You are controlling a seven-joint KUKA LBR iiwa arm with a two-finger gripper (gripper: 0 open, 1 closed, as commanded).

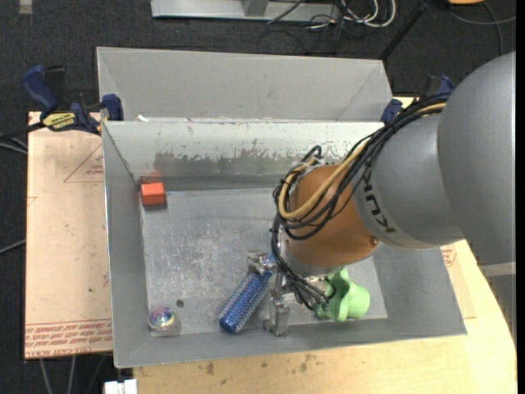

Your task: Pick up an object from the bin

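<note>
My gripper is low over the bin floor near the front wall, just right of a blue ridged brush-like stick that lies slanted there. One metal finger touches or nearly touches the stick's right side. A bright green plastic piece lies just to the right of the gripper, partly covered by the wrist.
A small orange-red block sits at the back left corner of the bin floor. A little round silvery cap rests at the front left corner. The arm and its orange cover with cables hang over the bin's right half.
</note>
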